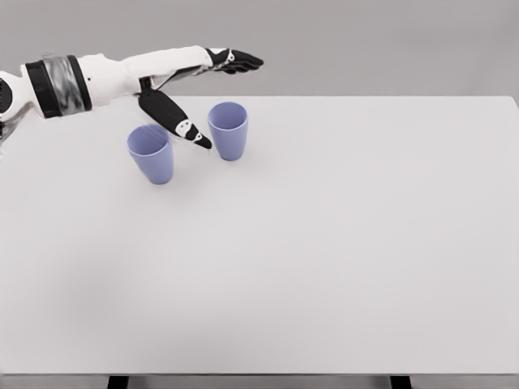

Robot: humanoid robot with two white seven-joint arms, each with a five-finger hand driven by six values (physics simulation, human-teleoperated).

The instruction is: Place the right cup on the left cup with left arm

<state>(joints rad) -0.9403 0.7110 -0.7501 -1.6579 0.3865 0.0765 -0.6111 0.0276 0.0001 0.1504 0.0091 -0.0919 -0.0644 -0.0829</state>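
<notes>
Nearest you, the white tabletop (324,267) lies bare; farther back on its left stand two lilac cups, upright and apart, the left cup (151,153) slightly nearer than the right cup (229,130). Your left hand (203,93) hovers over them, fingers spread, thumb angled down between the cups, holding nothing.

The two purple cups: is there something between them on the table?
No, nothing on the table. In the head view the left hand's thumb reaches down into the gap between the left cup and the right cup. It holds neither cup.
</notes>
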